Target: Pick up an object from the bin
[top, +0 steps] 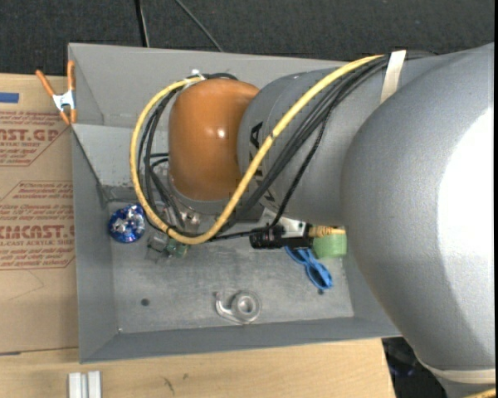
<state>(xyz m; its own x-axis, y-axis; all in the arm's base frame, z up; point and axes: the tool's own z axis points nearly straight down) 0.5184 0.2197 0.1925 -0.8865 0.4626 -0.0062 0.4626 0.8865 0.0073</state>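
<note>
My gripper (185, 216) is low over the left part of the bin floor, mostly hidden under the arm's orange cover and cables. A small dark and green piece (168, 249) lies just below it on the floor. Left of it, near the bin's left wall, rests a shiny blue and silver ball (126, 224). A black marker with a white end (278, 235) lies to the right of the gripper, pointing towards it.
A green tape roll (332, 244) and a blue clip-like thing (314, 269) lie right of the marker. A silver metal ring (238, 306) sits near the front wall. The big grey arm covers the bin's right and back.
</note>
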